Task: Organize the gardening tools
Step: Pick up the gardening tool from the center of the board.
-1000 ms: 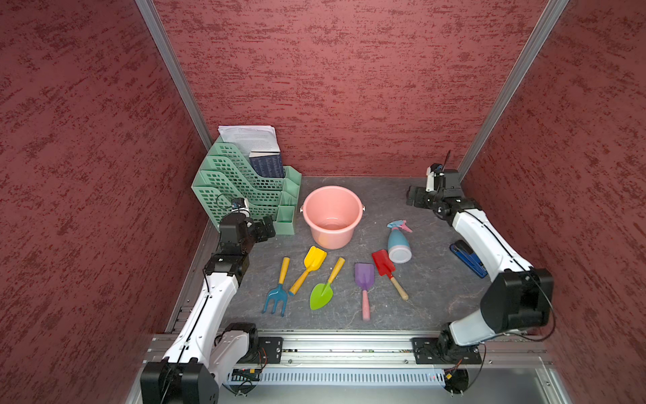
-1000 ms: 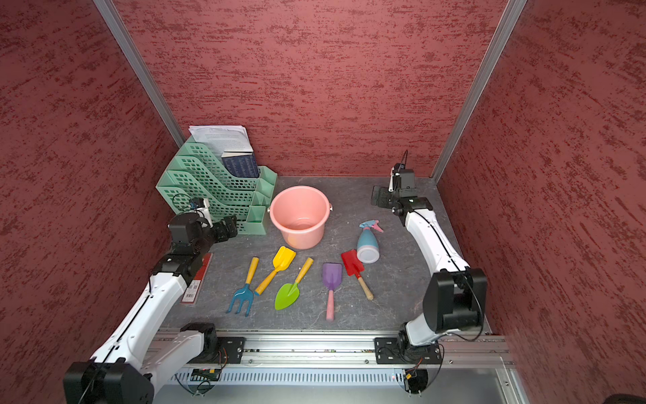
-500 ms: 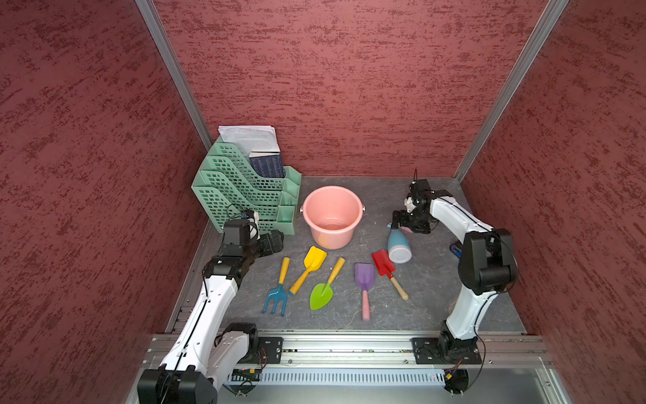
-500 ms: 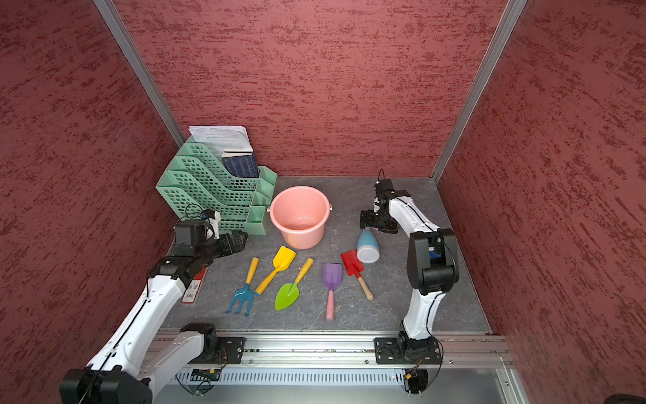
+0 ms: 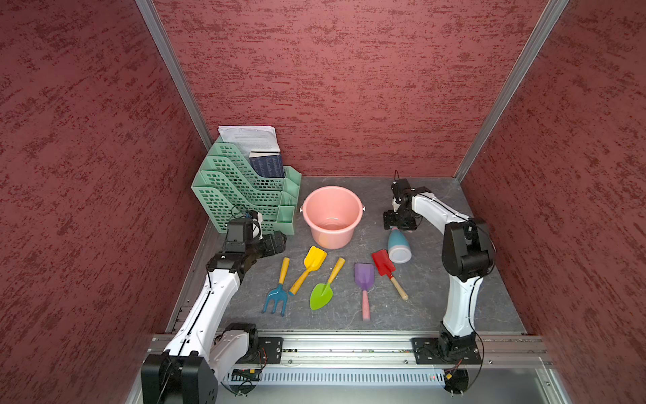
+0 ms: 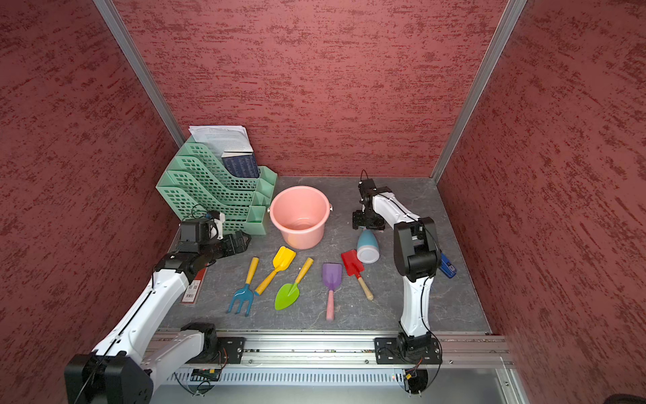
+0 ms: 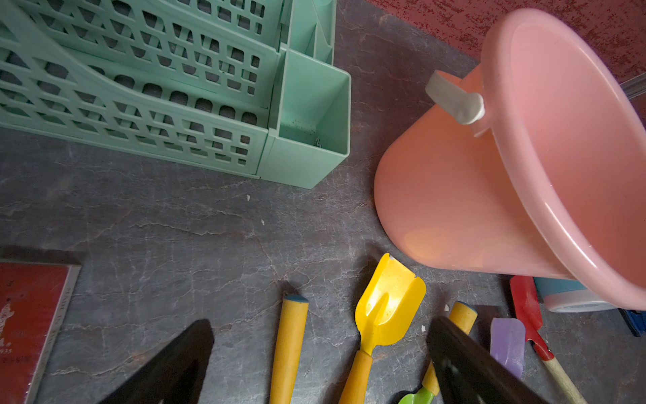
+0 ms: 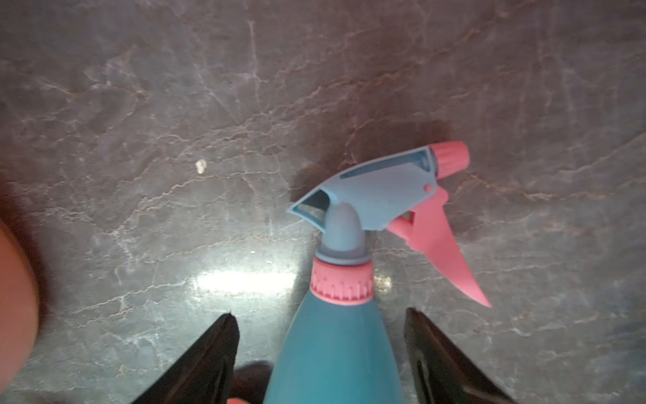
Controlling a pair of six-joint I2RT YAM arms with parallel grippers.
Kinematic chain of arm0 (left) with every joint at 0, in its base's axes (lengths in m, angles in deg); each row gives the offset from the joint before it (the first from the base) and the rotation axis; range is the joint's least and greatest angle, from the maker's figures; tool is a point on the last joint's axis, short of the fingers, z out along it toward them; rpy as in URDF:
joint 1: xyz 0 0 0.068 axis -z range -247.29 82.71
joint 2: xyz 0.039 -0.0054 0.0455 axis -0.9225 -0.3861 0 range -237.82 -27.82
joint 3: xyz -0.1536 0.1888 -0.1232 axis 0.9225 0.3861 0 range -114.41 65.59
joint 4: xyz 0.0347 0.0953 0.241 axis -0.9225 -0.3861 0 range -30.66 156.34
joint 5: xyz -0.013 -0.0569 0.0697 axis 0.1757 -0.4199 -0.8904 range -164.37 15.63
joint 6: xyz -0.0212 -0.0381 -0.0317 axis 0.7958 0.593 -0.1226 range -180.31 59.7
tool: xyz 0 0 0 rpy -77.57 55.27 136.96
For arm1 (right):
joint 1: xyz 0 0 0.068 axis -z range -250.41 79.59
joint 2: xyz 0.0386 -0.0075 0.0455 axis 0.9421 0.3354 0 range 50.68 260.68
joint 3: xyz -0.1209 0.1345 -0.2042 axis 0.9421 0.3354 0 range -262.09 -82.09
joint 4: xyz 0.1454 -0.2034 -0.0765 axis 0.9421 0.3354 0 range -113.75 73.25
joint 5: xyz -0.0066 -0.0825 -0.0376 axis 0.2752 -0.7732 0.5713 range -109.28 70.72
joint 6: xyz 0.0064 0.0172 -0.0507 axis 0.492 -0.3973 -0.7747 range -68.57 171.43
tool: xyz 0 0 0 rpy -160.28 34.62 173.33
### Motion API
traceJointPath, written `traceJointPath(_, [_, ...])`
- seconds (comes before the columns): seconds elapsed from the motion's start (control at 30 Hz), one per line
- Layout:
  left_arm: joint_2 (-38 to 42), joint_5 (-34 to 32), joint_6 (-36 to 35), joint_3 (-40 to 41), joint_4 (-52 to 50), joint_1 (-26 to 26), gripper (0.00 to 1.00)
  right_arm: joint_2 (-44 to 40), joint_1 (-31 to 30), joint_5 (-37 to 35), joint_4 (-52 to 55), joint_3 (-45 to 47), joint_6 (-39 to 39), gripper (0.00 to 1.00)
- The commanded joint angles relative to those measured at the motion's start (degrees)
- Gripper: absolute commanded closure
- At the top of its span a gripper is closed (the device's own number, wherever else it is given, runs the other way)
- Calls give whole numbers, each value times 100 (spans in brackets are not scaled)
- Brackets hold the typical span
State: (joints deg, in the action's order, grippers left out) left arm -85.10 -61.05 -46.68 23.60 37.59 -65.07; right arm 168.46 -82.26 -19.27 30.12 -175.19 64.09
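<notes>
Right hand (image 8: 318,312) dropped astride spray bottle (image 8: 335,349) — light-blue, pink trigger, lying flat — unclenched, not touching.

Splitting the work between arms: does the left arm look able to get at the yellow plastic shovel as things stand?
Probably yes: the left tool is open, and only bare grey tabletop lies between it and the yellow plastic shovel, close ahead.

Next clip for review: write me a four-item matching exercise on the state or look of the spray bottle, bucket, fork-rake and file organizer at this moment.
Things:
1. spray bottle
2. pink bucket
3. blue fork-rake
4. green organizer

States:
a. holds papers
b. upright and empty
c. lying between the open fingers of the right gripper
d. has a yellow handle

Pairs: 1-c, 2-b, 3-d, 4-a
</notes>
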Motion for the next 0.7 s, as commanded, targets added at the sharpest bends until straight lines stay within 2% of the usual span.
traceJointPath(0.0, [50, 90, -62, 3, 1, 21, 0, 146, 8, -355, 102, -128, 102, 24])
traceJointPath(0.5, [59, 24, -64, 4, -87, 28, 0, 793, 16, -427, 45, -443, 357, 46])
traceJointPath(0.6, [59, 13, -62, -10, -105, 31, 0, 945, 17, -439, 93, -559, 384, 55])
traceJointPath(0.67, [59, -5, -64, -10, -111, 31, 0, 1016, 15, -447, 98, -569, 393, 65])
